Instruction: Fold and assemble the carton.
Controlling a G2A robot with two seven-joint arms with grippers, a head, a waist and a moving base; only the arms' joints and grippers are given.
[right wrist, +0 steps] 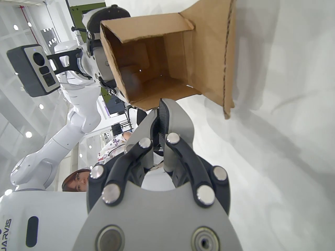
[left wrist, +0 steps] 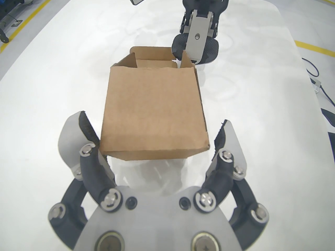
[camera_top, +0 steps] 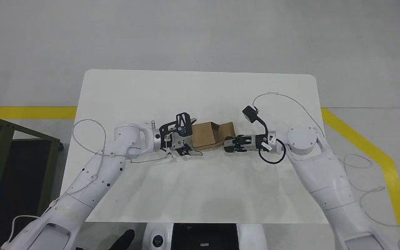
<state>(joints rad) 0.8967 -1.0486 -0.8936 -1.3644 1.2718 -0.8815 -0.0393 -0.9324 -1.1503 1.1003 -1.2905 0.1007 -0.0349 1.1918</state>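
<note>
1. The white table (camera_top: 200, 87) lies bare around both claws, its edges well off.
2. The left claw (left wrist: 154, 130) gapes wide, straddling the closed end of the brown cardboard carton (left wrist: 154, 105).
3. The right claw (right wrist: 160, 109) is clamped on the flap at the carton's open end.

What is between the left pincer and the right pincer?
The carton, seen in the top view: the left pincer straddles its closed end, the right pincer grips its open edge.
</note>
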